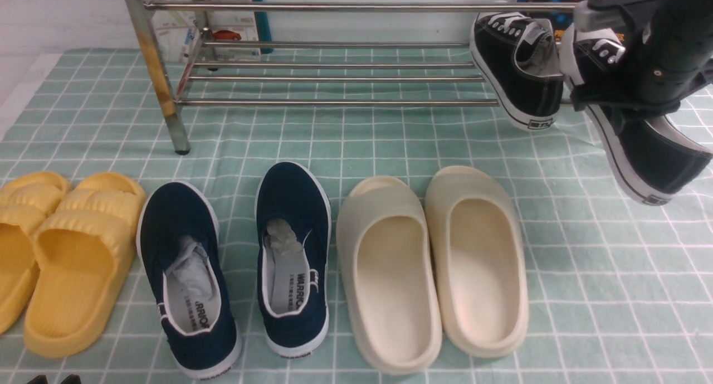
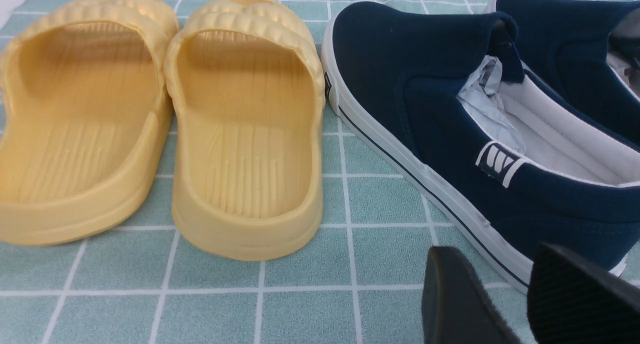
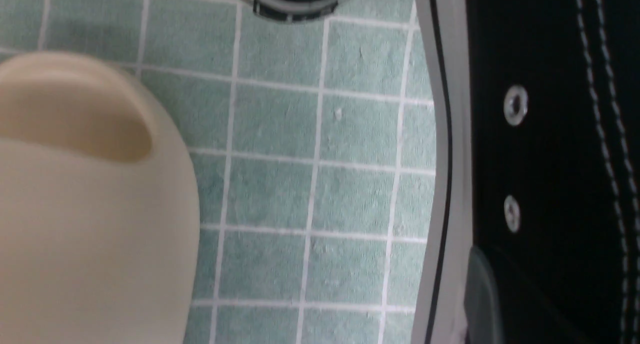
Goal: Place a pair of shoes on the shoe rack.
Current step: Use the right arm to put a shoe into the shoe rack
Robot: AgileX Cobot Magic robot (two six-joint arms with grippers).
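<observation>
The shoe rack (image 1: 334, 66) of shiny steel tubes stands at the back of the front view. One black sneaker (image 1: 518, 66) with white laces lies tilted on its lower bars at the right, heel hanging over the front bar. My right gripper (image 1: 607, 100) is shut on the second black sneaker (image 1: 646, 150) and holds it in the air just right of the first, heel low and towards me. In the right wrist view one finger (image 3: 482, 294) presses this sneaker's black side (image 3: 550, 159). My left gripper (image 2: 505, 289) hangs open and empty, low beside a navy slip-on (image 2: 450, 134).
On the green checked cloth (image 1: 390, 139) a row of footwear lies along the front: yellow slides (image 1: 78, 261), navy slip-ons (image 1: 289, 256) and cream slides (image 1: 479, 261). The rack's shiny leg (image 1: 161, 77) stands at the left. A cream slide's toe (image 3: 90, 209) lies to the left of the held sneaker.
</observation>
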